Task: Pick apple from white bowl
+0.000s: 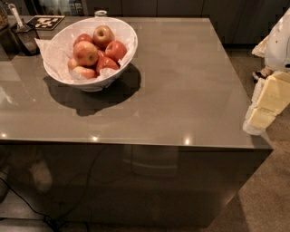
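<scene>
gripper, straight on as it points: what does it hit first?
Likely the table, right edge near the front corner; the gripper angles down-left there. Depth unclear. The white bowl sits far across, off that line.

A large block-shaped table (190, 90) with a glossy grey-brown top fills most of the view, and small glints of light (186, 141) sit along its front edge. Behind it runs a row of dark cabinet fronts (181, 7), dim and low in contrast. Beige carpet (267, 199) shows at right, where the gripper (267, 102) hangs just off the table's corner, and a dark cable (27, 208) trails across the floor at lower left.
</scene>
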Motion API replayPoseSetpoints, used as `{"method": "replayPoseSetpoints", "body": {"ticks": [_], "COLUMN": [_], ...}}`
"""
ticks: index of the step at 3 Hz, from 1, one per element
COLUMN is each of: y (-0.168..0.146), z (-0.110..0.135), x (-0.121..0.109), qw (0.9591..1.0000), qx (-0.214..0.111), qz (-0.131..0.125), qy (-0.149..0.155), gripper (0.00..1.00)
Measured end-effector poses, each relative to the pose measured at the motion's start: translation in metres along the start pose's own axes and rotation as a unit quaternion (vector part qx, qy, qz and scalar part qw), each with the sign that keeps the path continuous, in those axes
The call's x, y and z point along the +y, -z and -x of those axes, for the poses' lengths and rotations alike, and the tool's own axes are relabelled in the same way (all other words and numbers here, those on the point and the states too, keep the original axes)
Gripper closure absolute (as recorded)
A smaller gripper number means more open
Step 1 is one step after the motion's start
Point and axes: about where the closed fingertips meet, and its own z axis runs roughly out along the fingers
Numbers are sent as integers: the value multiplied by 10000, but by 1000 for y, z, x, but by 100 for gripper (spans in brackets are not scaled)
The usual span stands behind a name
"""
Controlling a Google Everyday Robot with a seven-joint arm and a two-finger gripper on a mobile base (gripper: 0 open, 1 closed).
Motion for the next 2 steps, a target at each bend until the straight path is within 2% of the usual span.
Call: {"method": "replayPoseSetpoints", "body": {"ticks": [1, 2], "y": [1, 5], "z": [1, 35], "x": [-1, -11], "qw": [10000, 10000], "qx": [-3, 62], "qz": [-16, 35], "qy": [-4, -37], "gripper": [0, 0]}}
